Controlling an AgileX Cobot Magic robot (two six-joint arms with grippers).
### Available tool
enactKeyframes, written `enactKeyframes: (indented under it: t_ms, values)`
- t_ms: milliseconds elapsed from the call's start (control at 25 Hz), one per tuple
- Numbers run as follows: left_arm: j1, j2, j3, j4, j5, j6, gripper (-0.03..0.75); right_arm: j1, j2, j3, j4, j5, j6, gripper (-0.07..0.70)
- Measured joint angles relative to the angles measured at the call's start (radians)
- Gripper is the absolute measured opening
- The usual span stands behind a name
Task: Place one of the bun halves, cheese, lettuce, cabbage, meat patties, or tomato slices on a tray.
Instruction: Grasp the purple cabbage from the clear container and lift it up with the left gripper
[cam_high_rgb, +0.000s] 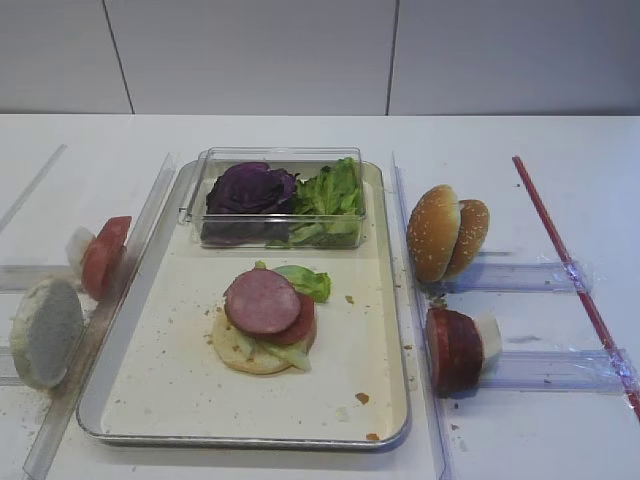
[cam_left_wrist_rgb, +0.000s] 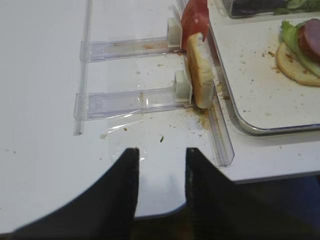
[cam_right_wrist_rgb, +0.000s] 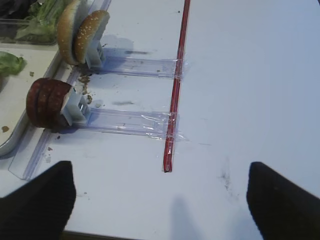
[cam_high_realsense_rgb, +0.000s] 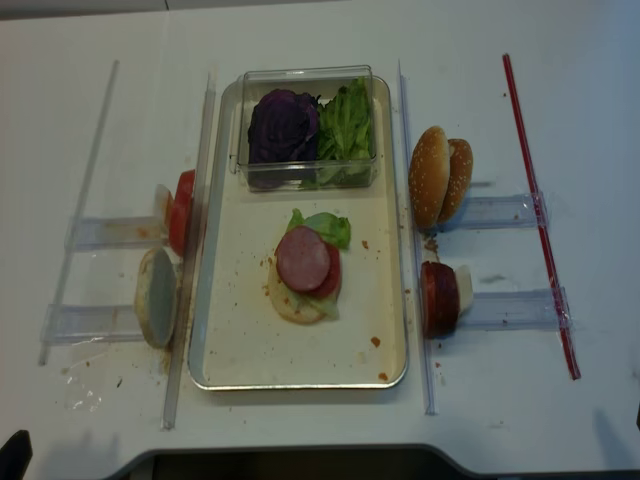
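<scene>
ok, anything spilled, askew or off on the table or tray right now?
Mostly crumbs. Brown crumbs dot the cream rectangular tray, thickest near its front right corner, and more lie on the white table beside the pale flat bun half. The pink round meat patty sits off-centre on the stack. Nothing toppled.

Two overheads (shared tray (cam_high_rgb: 392, 300)), two wrist close-ups

A cream tray (cam_high_rgb: 180, 390) with a silvery rim holds a stack at its centre: a pale flat bun half (cam_high_rgb: 245, 352), lettuce (cam_high_rgb: 305, 281), a tomato slice (cam_high_rgb: 300, 328) and a pinkish meat patty (cam_high_rgb: 261, 300) on top. At 12 o'clock, purple cabbage (cam_high_rgb: 248, 190) lies beside more green leaves. Seeded bun halves (cam_high_rgb: 445, 232) stand on edge at 3 o'clock.
</scene>
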Motion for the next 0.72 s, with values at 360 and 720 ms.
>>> enactKeyframes:
  t_ms: [360, 720]
  values:
    - [0.0, 0.0, -0.002, -0.006, 0.0, 0.0, 0.223, -0.002, 0.0, 0.0, 0.0, 0.0, 0.004, 0.693]
    - [0.0, 0.201, -0.151, -0.006, 0.082, -0.018, 0.225, -0.002, 0.0, 0.0, 0.0, 0.002, 0.006, 0.693]
